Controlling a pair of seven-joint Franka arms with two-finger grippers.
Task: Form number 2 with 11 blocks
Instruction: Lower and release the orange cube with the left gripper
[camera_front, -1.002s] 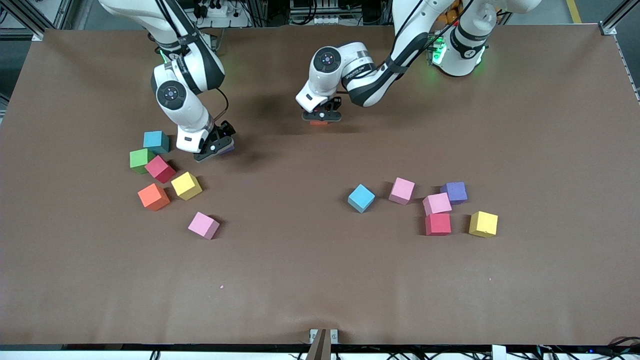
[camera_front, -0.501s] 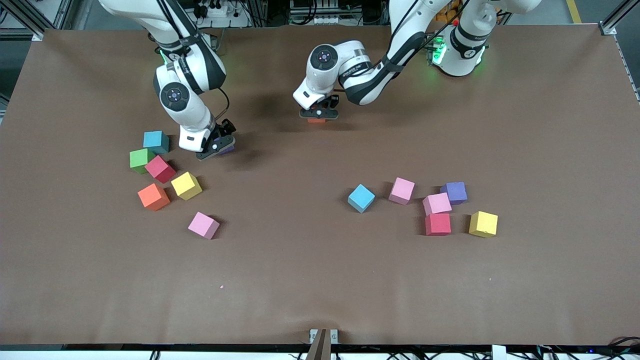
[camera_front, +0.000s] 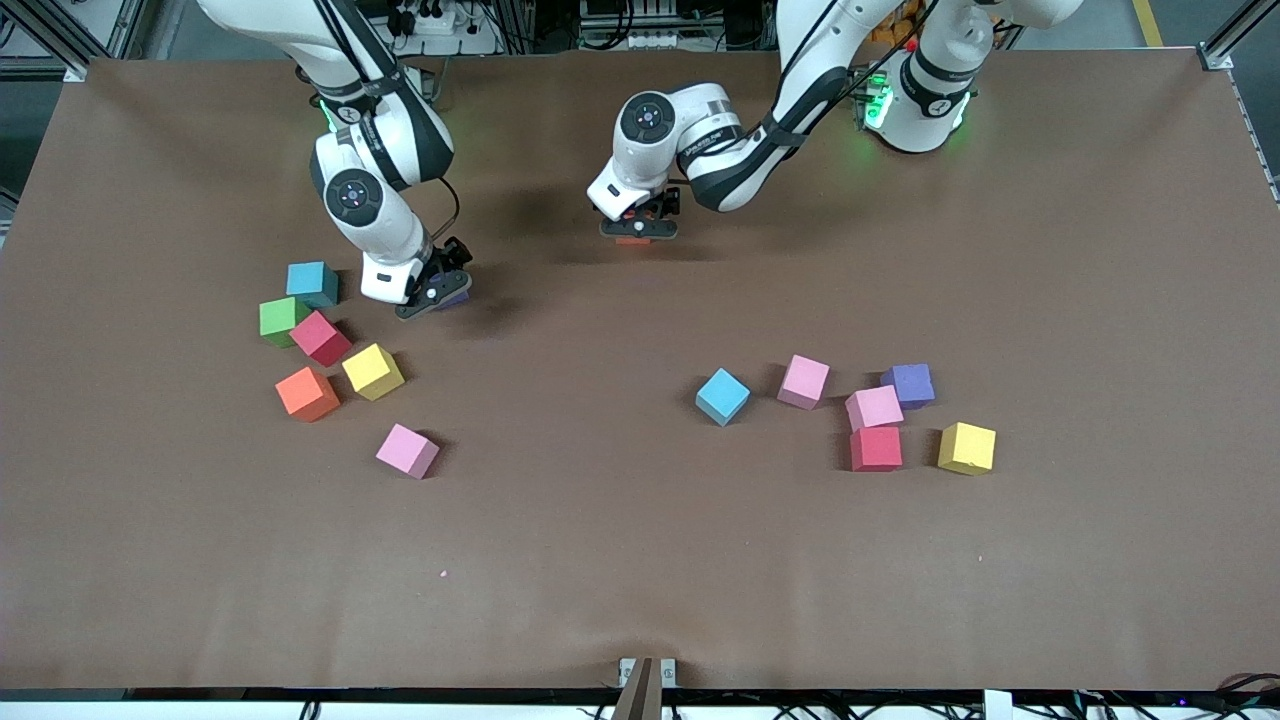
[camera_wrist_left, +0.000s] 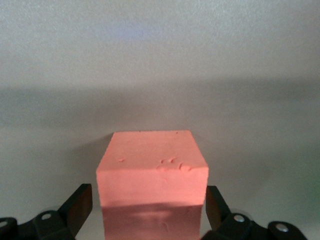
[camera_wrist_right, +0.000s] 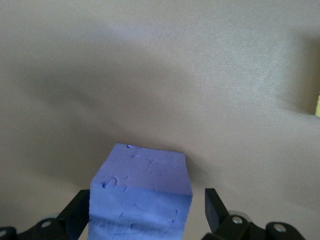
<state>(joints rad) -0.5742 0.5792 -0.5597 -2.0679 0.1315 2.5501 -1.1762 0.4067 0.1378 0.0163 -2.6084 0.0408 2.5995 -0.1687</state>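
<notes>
A brown matte sheet covers the whole table, smooth but for a few faint creases; along its edge by the robots' bases run aluminium frame rails and tangled cables, and a green light glows at the left arm's base.

No digit has been laid out — the small matte foam cubes sit singly or in two loose clusters. They are equal-sided, so none has a long axis; most lie turned at differing angles to the table's edges.

The left gripper is down at the table's middle near the bases, with an orange foam cube standing square on the sheet between its fingers; a slight gap shows on each side, so the jaws stand apart and grip nothing.

The right gripper is low over a purple foam cube, its fingers spread wide of both faces, also clear of it.

Toward the right arm's end lie a teal cube, a green cube, a red one touching it, a yellow one, an orange one and a pink one.

Toward the left arm's end: light blue, pink, another pink touching purple and red, and yellow.
</notes>
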